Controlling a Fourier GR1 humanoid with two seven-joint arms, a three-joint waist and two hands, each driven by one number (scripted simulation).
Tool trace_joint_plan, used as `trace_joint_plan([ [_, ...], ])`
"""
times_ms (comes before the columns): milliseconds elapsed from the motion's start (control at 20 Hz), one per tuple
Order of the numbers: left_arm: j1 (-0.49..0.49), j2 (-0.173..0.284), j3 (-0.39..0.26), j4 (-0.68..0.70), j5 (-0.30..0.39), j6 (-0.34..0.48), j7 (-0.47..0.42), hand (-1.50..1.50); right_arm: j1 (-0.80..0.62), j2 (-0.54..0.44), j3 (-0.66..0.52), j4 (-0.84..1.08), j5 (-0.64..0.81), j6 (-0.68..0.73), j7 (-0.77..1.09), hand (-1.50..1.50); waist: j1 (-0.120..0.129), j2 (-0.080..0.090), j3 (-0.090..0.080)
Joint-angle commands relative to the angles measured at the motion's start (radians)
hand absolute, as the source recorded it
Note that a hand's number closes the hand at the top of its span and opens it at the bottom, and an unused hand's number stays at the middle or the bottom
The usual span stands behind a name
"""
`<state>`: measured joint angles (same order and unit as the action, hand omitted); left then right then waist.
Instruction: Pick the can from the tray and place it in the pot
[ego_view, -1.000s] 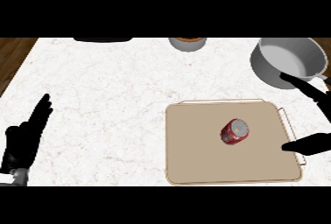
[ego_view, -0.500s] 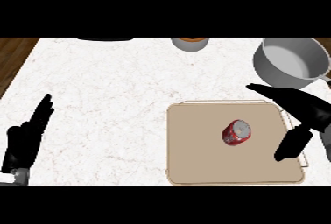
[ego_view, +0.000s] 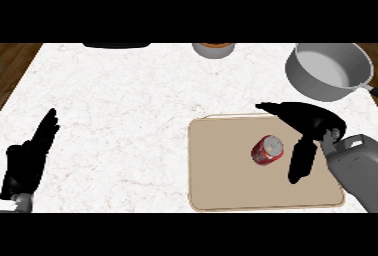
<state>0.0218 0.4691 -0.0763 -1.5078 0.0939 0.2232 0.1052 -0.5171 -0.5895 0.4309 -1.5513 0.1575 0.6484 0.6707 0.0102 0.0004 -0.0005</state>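
The red can (ego_view: 267, 149) stands upright on the tan tray (ego_view: 221, 190) — the right hand (ego_view: 314, 125) hovers just beside it, fingers spread apart. The grey pot (ego_view: 328, 70) stands beyond on the desk (ego_view: 125, 110); the left hand (ego_view: 29, 155) rests open at the left edge.

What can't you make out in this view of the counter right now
- Head view: pot handle runs off the right edge.
- Brown-topped container and a dark object are cut by the top edge; neither can be identified.
- Can label is too small to read.
- Right hand hides part of the tray.
- Left hand rests at the left edge, its wrist cut off.
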Motion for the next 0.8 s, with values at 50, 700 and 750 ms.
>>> trace_joint_plan([
  [50,0.024,-0.01,0.042,0.0,-0.011,-0.042,-0.009,0.0,-0.003,0.08,-0.006,0.023,0.1,0.045,0.037,-1.5,-0.004,-0.001,0.0],
  [700,-0.031,-0.092,0.086,0.057,-0.086,-0.09,-0.032,0.0,-0.006,0.252,-0.034,0.152,0.301,0.102,0.031,-1.5,-0.007,0.0,0.0],
  [750,0.1,-0.06,0.105,-0.082,-0.06,-0.104,-0.011,0.0,0.054,0.206,-0.022,0.108,0.314,0.1,0.006,-1.5,-0.004,-0.002,0.001],
])
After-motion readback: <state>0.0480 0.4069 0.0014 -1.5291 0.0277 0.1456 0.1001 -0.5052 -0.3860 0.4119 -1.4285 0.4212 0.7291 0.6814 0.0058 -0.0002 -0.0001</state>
